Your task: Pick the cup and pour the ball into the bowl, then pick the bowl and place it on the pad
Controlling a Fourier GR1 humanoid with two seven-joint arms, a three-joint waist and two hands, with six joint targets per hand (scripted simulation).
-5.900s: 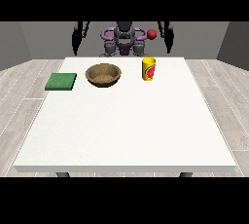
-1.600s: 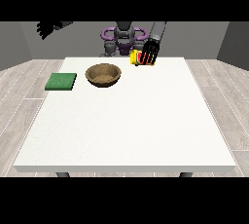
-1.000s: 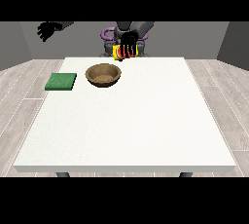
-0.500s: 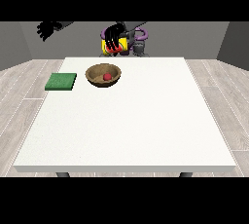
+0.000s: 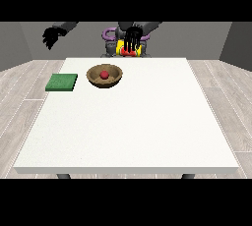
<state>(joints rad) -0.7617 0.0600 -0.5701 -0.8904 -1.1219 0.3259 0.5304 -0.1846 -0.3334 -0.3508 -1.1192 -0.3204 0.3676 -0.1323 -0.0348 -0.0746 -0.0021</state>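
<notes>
The yellow cup (image 5: 129,49) hangs above the table's far edge at the frame's upper middle, with the fingers of the hand at the view's right (image 5: 132,39) curled round it. The red ball (image 5: 104,74) lies inside the brown bowl (image 5: 93,76), which sits on the white table (image 5: 133,122) beside the green pad (image 5: 61,82). The hand at the view's left (image 5: 50,38) is raised at the upper left, fingers curled on nothing.

Red ball (image 5: 104,74) now in the bowl (image 5: 104,76), out of the cup (image 5: 129,49), cup lifted off the table (image 5: 129,136).
</notes>
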